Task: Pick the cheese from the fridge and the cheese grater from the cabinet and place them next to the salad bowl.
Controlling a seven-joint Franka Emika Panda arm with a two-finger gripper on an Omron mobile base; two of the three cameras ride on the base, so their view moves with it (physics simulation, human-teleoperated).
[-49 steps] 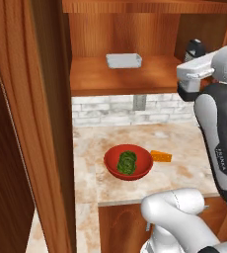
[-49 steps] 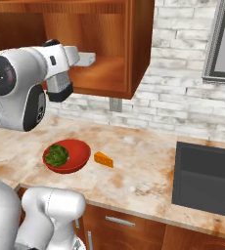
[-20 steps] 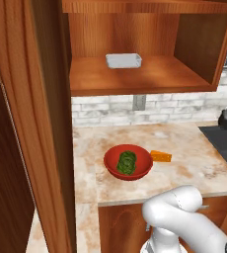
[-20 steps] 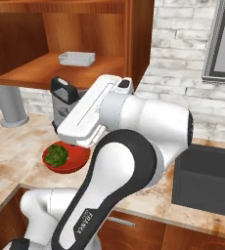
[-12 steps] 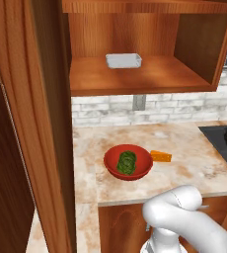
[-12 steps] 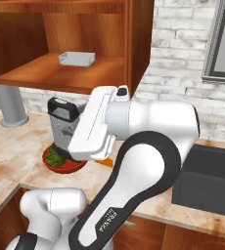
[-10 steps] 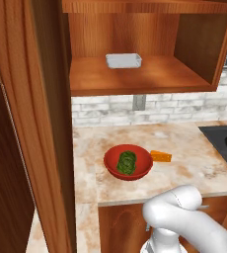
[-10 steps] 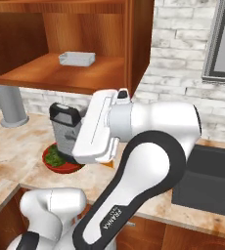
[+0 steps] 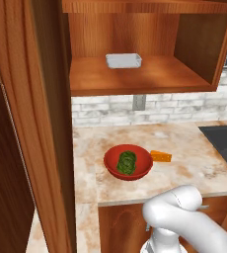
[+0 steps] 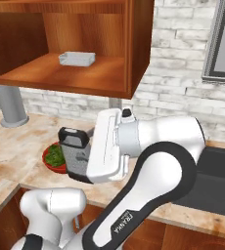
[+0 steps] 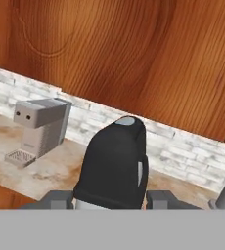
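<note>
Where the left base camera looks down over the counter [image 9: 184, 148], we see the salad bowl [image 9: 128, 162] resting on the marbled top with green leaves inside it. Just beside its right rim lies the cheese [image 9: 161, 156], an orange wedge, touching or nearly touching the bowl; we cannot tell which. Above, the cabinet [image 9: 150, 74] stands open, and a white rectangular tray [image 9: 123, 61] sits at the back of its shelf. A dark sink [image 9: 224, 141] edges into the right side.

From the right base camera, we find the cheese grater [image 10: 76, 154] held upright in the air in front of the arm, its black handle on top, with the white hand right behind it. It hangs above the near part of the counter, in front of the salad bowl, whose red rim and leaves peek out to the grater's left. We see the tray on the cabinet shelf above.

Through the hand camera, we look along the gripper [image 11: 109, 200]: its two grey fingers [image 11: 60, 197] stand partway apart with the grater's black handle clamped between them, so the pincer is closed on the grater. Beyond it a grey coffee machine [image 11: 38, 129] stands on a counter against the brick wall, under a wood-grain door.
</note>
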